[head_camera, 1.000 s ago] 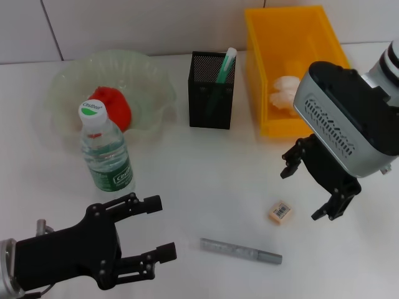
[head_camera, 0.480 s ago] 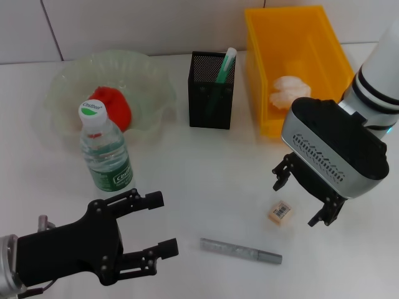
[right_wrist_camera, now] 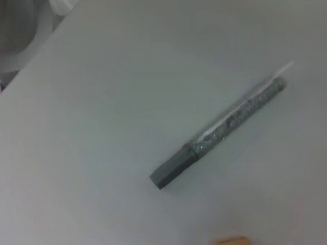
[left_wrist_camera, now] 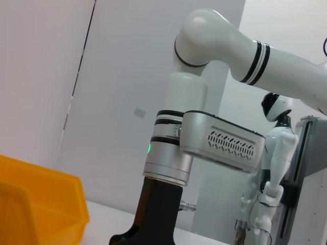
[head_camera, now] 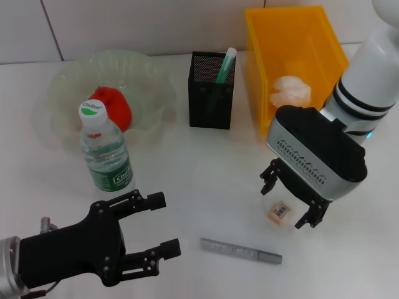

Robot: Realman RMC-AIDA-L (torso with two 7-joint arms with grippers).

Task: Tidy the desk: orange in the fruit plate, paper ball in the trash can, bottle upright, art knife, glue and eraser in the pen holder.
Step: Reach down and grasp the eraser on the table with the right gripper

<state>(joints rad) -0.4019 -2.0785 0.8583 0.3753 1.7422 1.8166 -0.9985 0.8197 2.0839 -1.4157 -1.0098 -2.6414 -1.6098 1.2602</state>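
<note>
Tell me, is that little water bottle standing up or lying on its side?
Standing up. The bottle rests on its base on the desk, white cap on top, before the fruit plate.
</note>
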